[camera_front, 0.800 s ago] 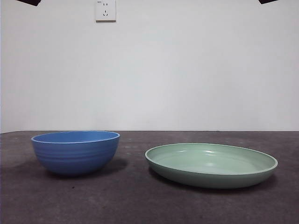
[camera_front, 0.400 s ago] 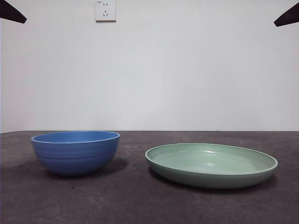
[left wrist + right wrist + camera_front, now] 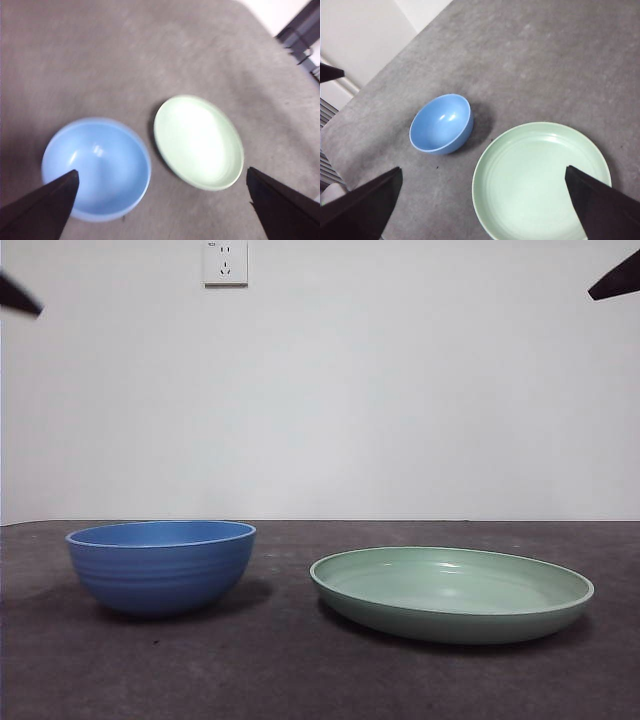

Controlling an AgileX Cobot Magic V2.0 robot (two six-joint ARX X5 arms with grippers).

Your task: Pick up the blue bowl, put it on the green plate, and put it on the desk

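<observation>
The blue bowl (image 3: 160, 565) stands upright and empty on the desk (image 3: 300, 680) at the left. The green plate (image 3: 452, 592) lies beside it at the right, a small gap apart. My left gripper (image 3: 161, 171) is open, high above the bowl (image 3: 97, 167) and the plate (image 3: 197, 142), holding nothing. My right gripper (image 3: 483, 169) is open, high above the plate (image 3: 540, 182), with the bowl (image 3: 441, 124) farther off. In the front view only black tips show, at the top left edge (image 3: 18, 295) and the top right corner (image 3: 615, 280).
A white wall with a socket (image 3: 226, 262) stands behind the desk. The desk's edge and a dark frame (image 3: 300, 30) show in the left wrist view. The right wrist view shows the desk's edge and a pale surface (image 3: 360, 35) beyond it.
Both black tips have come lower into the front view since a second ago; the left one has since slid down and outward. The bowl and plate have not moved.
</observation>
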